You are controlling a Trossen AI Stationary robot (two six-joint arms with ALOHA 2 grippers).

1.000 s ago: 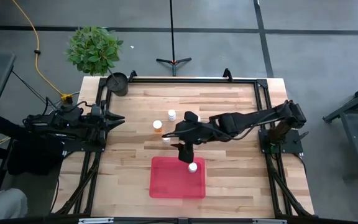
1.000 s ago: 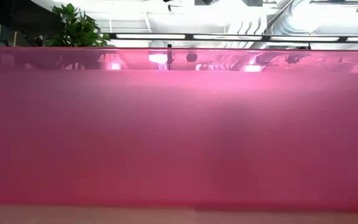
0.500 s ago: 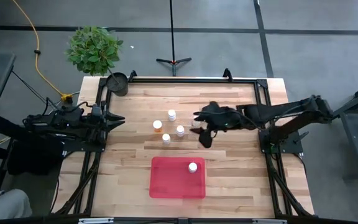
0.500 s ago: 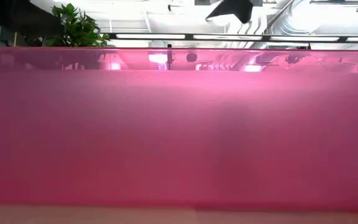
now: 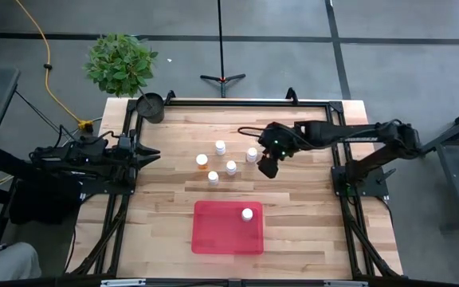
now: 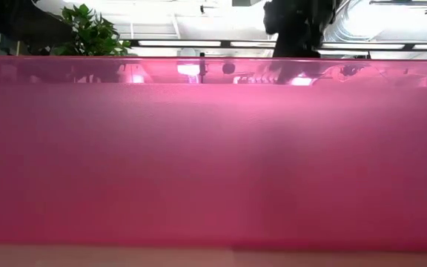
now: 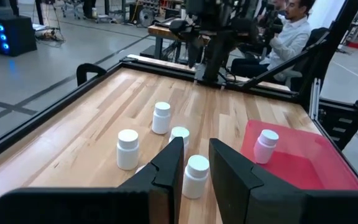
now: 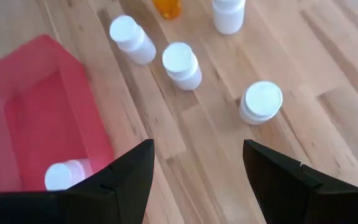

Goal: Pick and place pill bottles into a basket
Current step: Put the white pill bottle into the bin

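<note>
Low view: red basket (image 6: 213, 156) wall blocking most of the view.

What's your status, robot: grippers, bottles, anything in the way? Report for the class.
Right gripper open, empty, hovering beside the nearest loose bottle. Left gripper partly open, parked at table edge. One bottle in the red basket, five outside. Nothing blocking.

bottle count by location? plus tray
Pill bottles on the table: 5
Pill bottles in the red tray: 1
Red tray: 1
Total: 7 things, 6 of them bottles
</note>
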